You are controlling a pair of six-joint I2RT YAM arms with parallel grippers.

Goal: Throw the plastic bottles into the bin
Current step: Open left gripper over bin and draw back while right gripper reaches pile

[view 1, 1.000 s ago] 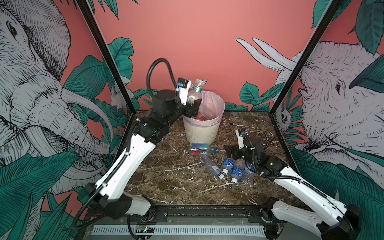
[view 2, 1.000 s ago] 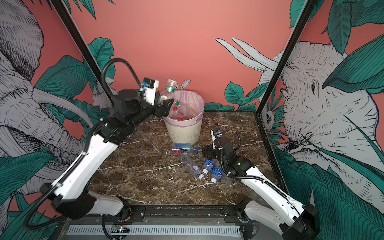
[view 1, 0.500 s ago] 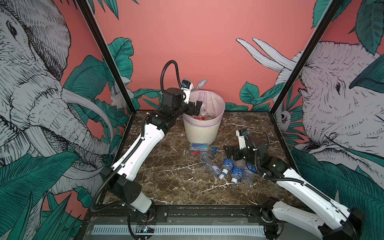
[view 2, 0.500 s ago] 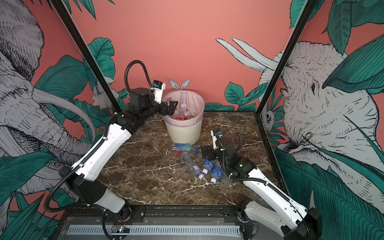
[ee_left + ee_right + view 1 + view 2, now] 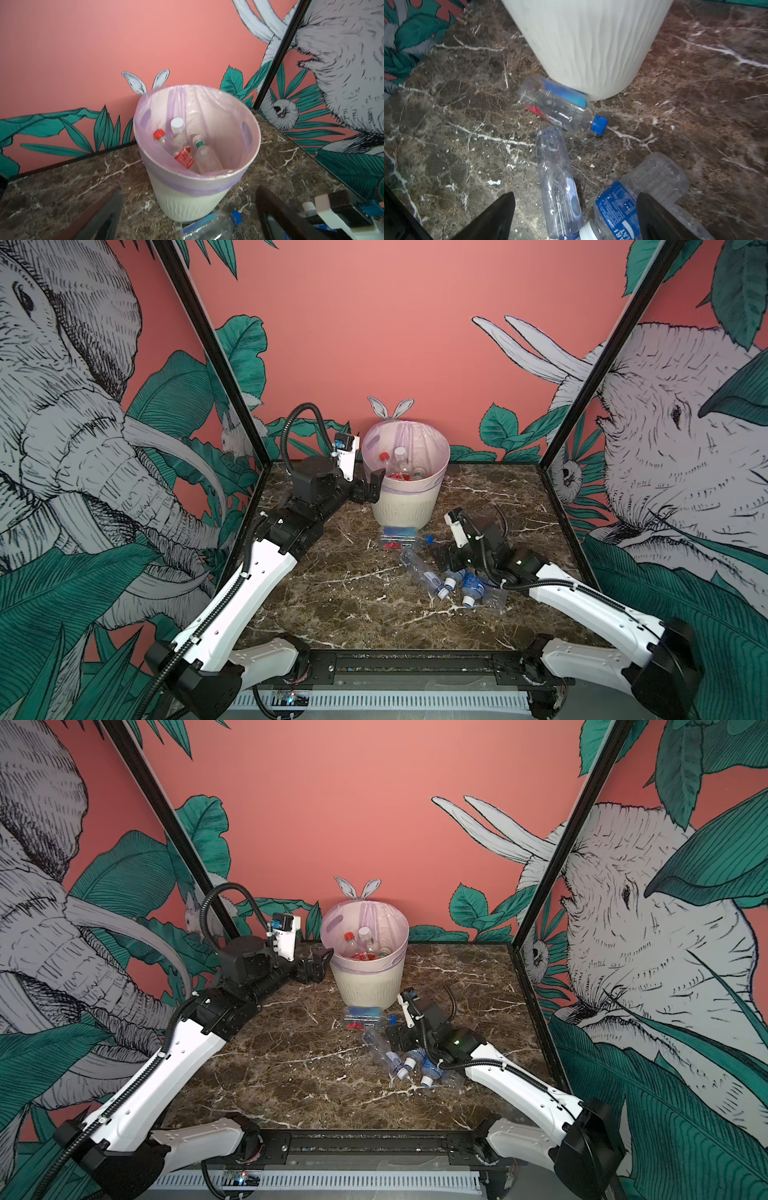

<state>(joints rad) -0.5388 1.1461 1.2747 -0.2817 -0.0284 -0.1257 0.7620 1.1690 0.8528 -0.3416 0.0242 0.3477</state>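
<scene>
Right wrist, crushed bottle (image 5: 554, 166) between spread gripper (image 5: 575, 195)

I'm drawing the left gripper (image 5: 368, 489) down from above the bin (image 5: 405, 506) toward its left side in the frame, jaws spread empty; the green-collared bottle (image 5: 204, 153) is now lying inside.

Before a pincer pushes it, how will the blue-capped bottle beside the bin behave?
The blue-capped bottle lies on its side on smooth marble, so it would probably roll. It looks empty, so likely light. Its thin clear wall may buckle under a squeeze.
</scene>
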